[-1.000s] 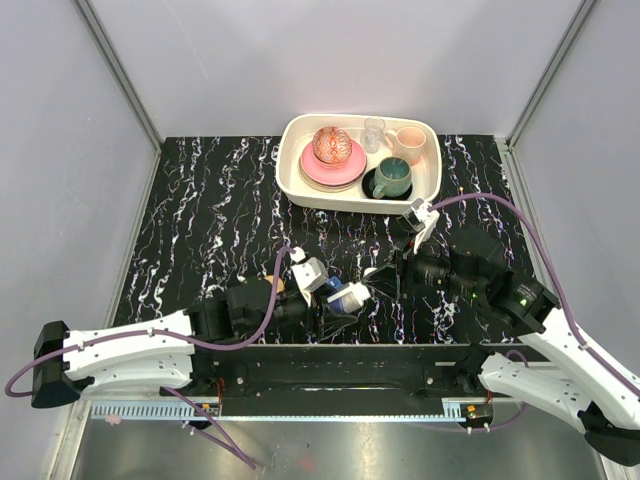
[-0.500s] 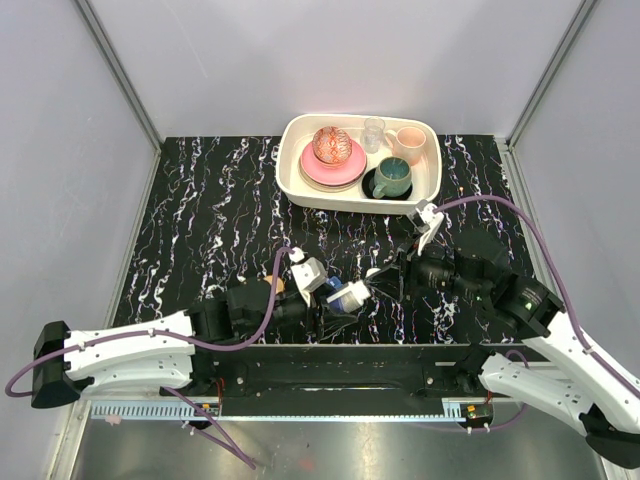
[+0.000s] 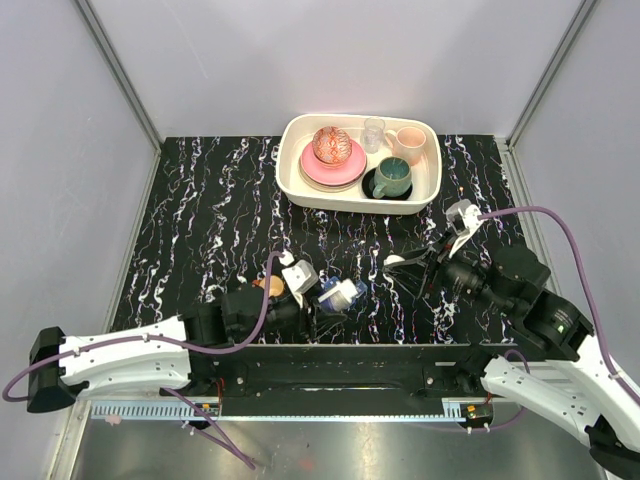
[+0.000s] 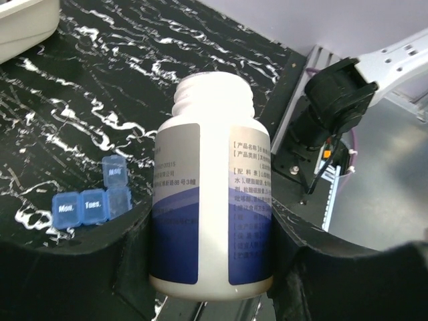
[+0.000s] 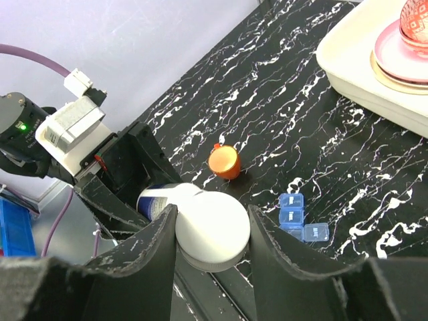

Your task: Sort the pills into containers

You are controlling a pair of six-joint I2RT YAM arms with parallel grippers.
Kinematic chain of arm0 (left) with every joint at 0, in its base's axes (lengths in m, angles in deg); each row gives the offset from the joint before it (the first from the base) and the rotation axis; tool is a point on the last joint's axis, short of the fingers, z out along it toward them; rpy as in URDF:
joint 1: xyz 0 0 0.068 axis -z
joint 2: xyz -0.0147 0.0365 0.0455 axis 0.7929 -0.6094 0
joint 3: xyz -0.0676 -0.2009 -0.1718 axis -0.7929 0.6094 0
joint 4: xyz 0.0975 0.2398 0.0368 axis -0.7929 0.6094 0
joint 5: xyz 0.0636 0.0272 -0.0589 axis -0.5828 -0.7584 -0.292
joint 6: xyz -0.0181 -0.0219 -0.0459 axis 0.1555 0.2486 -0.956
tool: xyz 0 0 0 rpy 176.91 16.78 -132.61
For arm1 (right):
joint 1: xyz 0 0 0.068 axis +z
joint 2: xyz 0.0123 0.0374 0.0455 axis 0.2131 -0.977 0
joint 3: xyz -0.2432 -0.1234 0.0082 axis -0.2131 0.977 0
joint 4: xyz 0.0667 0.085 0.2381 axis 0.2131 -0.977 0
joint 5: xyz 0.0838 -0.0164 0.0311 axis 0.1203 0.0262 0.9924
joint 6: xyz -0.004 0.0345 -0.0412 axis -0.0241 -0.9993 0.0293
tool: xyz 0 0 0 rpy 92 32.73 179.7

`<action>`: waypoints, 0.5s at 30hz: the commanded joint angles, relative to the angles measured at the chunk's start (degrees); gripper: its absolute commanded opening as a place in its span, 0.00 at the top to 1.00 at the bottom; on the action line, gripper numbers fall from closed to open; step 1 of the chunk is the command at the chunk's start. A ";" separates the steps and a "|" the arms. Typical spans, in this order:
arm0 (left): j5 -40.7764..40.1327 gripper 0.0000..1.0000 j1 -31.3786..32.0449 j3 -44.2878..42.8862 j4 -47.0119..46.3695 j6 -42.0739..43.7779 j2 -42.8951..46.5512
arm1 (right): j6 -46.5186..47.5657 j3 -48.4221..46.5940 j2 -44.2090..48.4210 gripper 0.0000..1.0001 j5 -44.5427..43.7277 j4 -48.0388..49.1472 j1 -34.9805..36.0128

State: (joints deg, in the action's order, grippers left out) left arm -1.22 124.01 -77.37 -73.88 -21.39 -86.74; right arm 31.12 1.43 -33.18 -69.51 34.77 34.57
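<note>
Reaching low along the near edge, the left arm lies almost flat, its tool (image 4: 210, 262) clamped partway closed around a white pill bottle (image 4: 210, 167). The bottle has a blue-banded label and an uncapped neck, and it points away from the wrist. The right arm bends at the elbow and comes in from the near right corner. Its tool (image 5: 212, 215) sits raised over the middle of the surface (image 3: 210, 210) and pinches the white bottle cap (image 5: 214, 231) between its fingers.

The two tools are apart, with the cap held off to the right of the bottle. One blue translucent pill box (image 4: 90, 199) lies on the black marbled surface just beyond the bottle. It shows three compartments: two have shut lids marked Mon. and Tues., and the third lid is flipped up. One small orange cup (image 5: 224, 162) sits near it, on the left arm's side, close to the left wrist. Neither container is blocked by an arm.

At the far edge stands one cream tray (image 3: 292, 180). It holds one pink plate (image 3: 322, 172) carrying a red patterned bowl (image 3: 331, 145), one clear glass (image 3: 374, 132), one pink cup (image 3: 409, 142) and one teal mug (image 3: 392, 177) on a dark saucer.
</note>
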 commanded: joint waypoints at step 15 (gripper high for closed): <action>-9.74 1.00 -1.50 4.88 2.17 -0.60 -3.41 | 2.04 6.07 1.74 1.00 -3.09 -2.80 0.33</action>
State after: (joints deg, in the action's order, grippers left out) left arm -8.91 123.28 -72.25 -69.03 -21.41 -87.68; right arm 31.42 6.04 -31.87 -72.66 31.19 34.57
